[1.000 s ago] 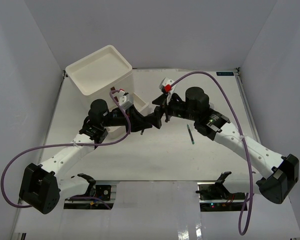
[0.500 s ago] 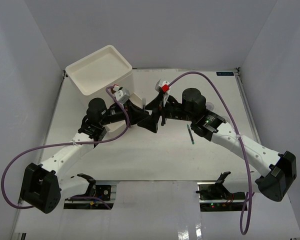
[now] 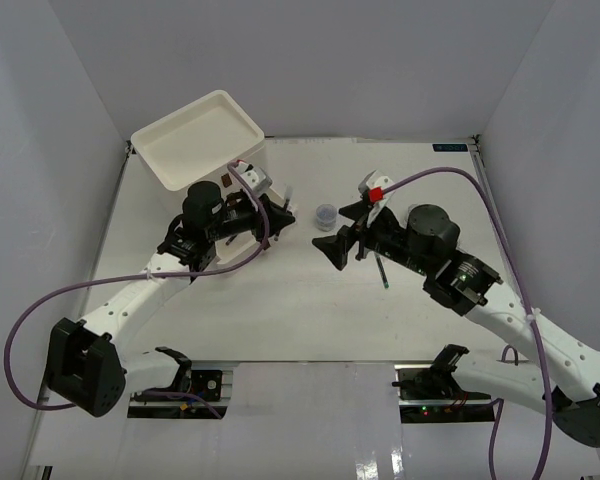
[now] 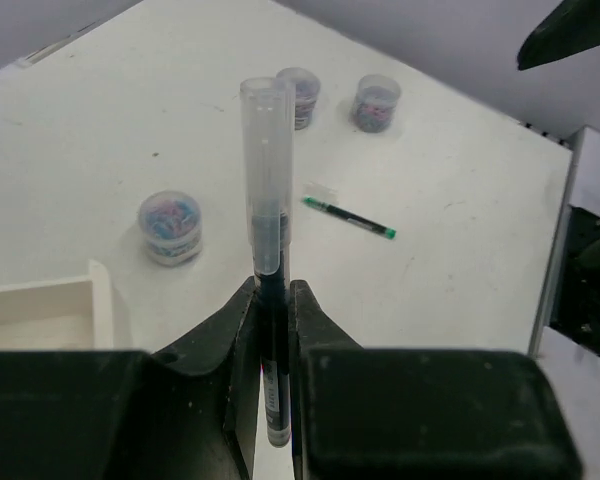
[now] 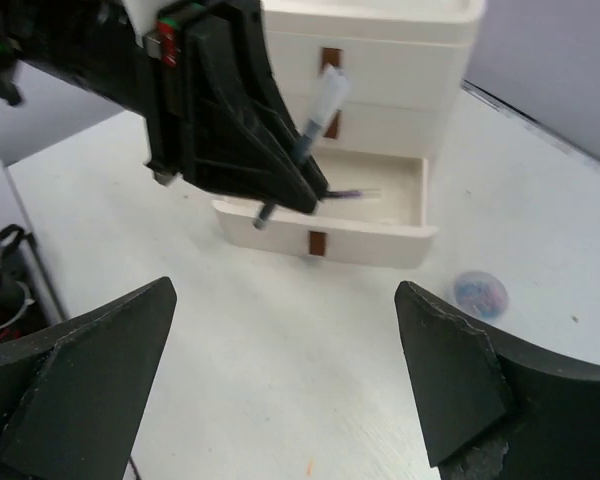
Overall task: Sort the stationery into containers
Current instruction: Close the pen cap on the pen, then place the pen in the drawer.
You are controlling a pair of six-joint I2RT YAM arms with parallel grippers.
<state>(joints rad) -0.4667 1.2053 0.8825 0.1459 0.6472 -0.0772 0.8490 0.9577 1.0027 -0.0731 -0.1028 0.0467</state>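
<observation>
**Pen (image 4: 267,240) gripped over open drawer; right arm has backed away**

Worktop (image 3: 280,320): the middle ground between the two sets of jaws is now open. One second ago both arms were crowded together there.

Drawer unit (image 3: 180,150): stands just behind the left jaws. Its bottom drawer (image 5: 370,245) is pulled out and lies directly under them in the right wrist view. A thin purplish item (image 5: 352,193) lies inside, too blurred to name.

Right arm: it has swung out to its own side. Right jaws are spread wide with nothing between them, well apart from the left jaws.

Left jaws: clenched on the pen's lower barrel, with the clear cap end pointing away from them. They have moved closer to the unit.

Jar (image 3: 325,214): uncovered by the retreat, standing between the two sets of jaws. Two further jars (image 4: 298,95) (image 4: 376,102) stand beyond the right jaws.

Green pen (image 3: 380,270): flat on the worktop, beside the right jaws.

Reading: the pen looks ready to go into the drawer. The right arm is free to fetch the jar or the green pen.
</observation>
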